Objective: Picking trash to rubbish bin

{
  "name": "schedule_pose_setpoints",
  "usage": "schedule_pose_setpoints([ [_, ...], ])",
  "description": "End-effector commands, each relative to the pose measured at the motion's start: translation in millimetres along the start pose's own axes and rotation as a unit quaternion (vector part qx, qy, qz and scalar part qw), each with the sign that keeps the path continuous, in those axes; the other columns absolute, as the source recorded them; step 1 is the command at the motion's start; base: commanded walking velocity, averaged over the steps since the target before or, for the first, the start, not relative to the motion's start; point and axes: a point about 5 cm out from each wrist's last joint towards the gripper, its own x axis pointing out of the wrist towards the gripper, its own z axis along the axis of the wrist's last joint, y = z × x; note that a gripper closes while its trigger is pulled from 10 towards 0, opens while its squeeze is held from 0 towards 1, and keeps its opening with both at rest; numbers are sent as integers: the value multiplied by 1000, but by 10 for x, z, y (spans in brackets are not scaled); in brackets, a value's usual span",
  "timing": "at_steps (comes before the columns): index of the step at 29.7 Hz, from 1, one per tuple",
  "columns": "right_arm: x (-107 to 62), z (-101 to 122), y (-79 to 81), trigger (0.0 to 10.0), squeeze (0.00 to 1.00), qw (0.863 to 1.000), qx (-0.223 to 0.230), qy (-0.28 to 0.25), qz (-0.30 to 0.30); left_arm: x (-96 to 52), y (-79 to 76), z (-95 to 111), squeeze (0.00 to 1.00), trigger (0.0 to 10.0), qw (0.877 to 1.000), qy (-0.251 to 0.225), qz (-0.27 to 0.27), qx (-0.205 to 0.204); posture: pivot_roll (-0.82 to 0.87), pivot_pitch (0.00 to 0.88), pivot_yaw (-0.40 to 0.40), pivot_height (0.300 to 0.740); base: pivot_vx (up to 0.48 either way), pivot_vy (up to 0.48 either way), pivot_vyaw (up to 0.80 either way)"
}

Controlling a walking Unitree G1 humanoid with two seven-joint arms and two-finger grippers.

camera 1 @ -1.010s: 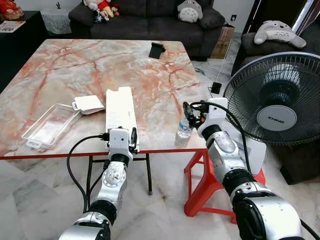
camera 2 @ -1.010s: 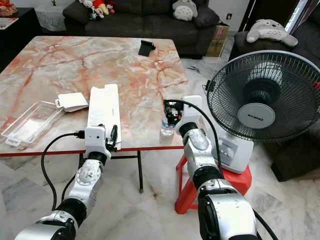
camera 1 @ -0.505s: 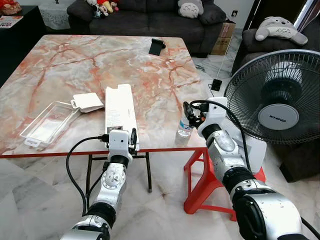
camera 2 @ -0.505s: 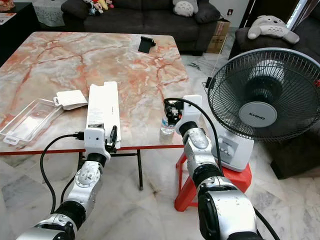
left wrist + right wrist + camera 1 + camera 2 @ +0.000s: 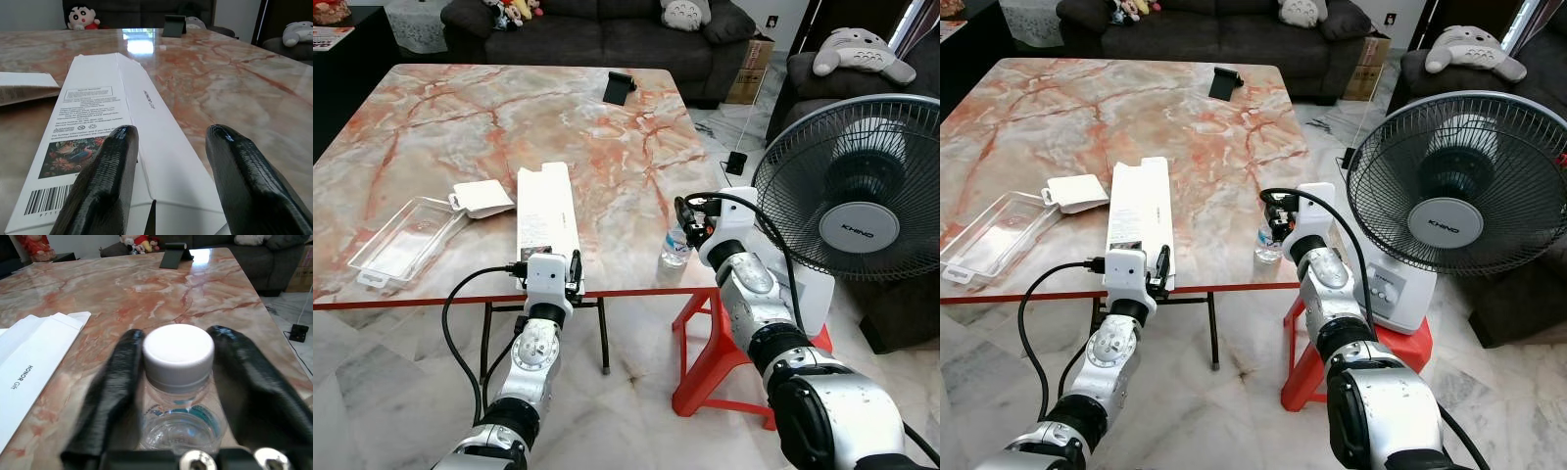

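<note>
Though capped, bottle [image 5: 178,382] visibly empty.

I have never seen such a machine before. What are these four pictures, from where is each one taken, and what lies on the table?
This is a humanoid robot with two silver arms, each ending in a gripper of two long black fingers. The two wide pictures come from a stereo camera on its head, looking down at its own arms. The other two come from cameras on the wrists, looking along the fingers.

On the marble table lie a long white carton, a small white box, a clear plastic tray and, at the far edge, a small black object. A small water bottle stands near the right front corner. A standing fan is beside the table.

The left gripper is open at the carton's near end, holding nothing. The right gripper has a finger on each side of the bottle's white cap; whether it already squeezes, I cannot tell.
</note>
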Motion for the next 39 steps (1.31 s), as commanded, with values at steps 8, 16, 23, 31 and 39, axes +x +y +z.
schedule_pose_setpoints([
  [8,-1,-1,1,0,0,1000,8,-2,1,7,-61,-1,0,10000,1000,6,-17,6,7,59,-85,740,0,0,0],
  [16,22,107,-7,0,0,999,9,-33,2,36,-88,17,0,10000,1000,6,-24,7,3,32,-79,740,0,0,0],
  [23,48,297,-15,10000,0,996,6,-85,7,61,-96,47,0,10000,1000,-1,-24,6,-5,9,-73,740,0,0,0],
  [31,9,345,-37,10000,0,994,4,-113,7,80,-108,72,0,10000,1000,-6,-24,8,-17,12,-74,740,0,0,0],
  [39,-70,277,-82,10000,0,993,5,-118,-3,108,-138,125,0,10000,999,-20,-31,16,-25,17,-71,740,0,0,0],
])
